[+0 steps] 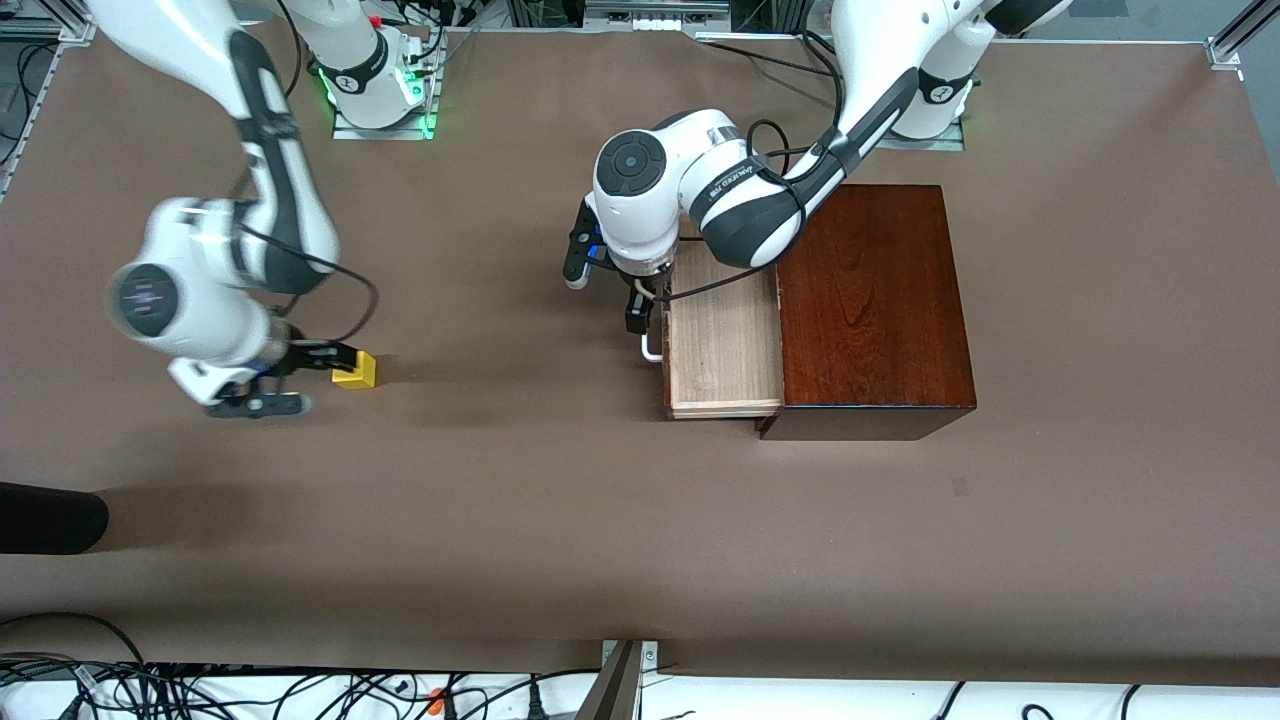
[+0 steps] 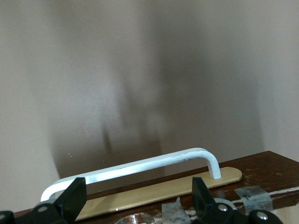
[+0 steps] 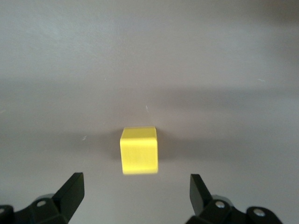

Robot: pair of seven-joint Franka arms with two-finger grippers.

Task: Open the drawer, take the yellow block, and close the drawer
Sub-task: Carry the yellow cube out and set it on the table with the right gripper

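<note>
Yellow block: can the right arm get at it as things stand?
Probably yes. The yellow block sits alone on the bare table, and the right gripper is open well above it, nothing between them.

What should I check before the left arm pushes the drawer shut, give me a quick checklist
1. Drawer open: ok, tray pulled out of the box.
2. Tray clear of the block: ok.
3. Yellow block out: ok, on the table toward the right arm's end.
4. Right gripper released: ok, fingers open, block apart from them.
5. Left gripper at the handle: ok, open, not gripping.
6. Push path lined up: cannot tell.
</note>
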